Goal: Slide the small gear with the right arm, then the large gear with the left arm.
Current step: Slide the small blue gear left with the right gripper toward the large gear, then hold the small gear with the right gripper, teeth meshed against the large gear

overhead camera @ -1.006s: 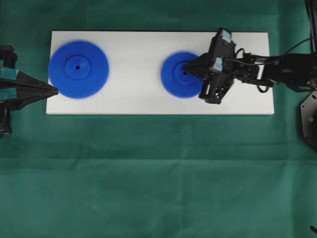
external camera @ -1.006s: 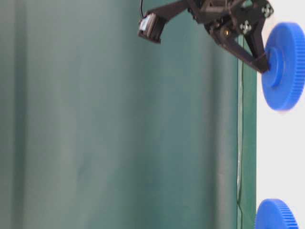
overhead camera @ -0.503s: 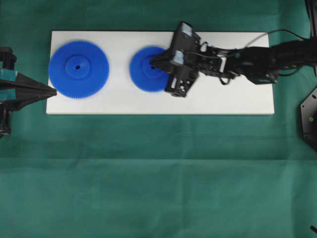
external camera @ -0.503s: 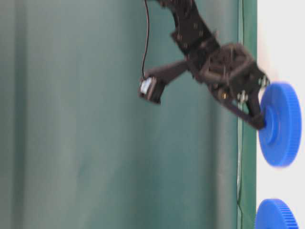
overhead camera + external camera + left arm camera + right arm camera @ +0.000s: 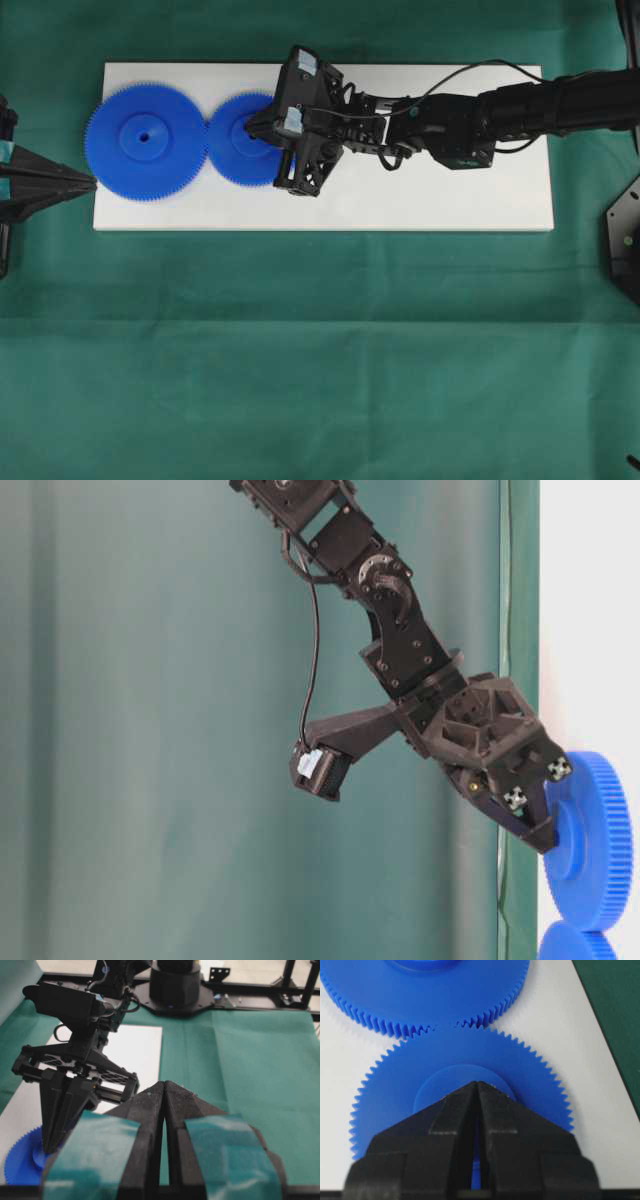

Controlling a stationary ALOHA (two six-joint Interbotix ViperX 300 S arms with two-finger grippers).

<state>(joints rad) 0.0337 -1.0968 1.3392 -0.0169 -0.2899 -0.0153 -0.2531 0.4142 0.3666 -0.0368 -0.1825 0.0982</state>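
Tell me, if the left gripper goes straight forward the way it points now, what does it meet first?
What it meets first is unclear: the left gripper, jaws shut, points along the board, well above both gears.

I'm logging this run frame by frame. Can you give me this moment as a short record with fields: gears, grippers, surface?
small gear: on the white board, teeth meeting the large gear's
large gear: at the board's left end
right gripper: shut, tips pressed on the small gear's hub
left gripper: shut, at the board's left edge beside the large gear; well above it, not touching
surface: white board on green cloth
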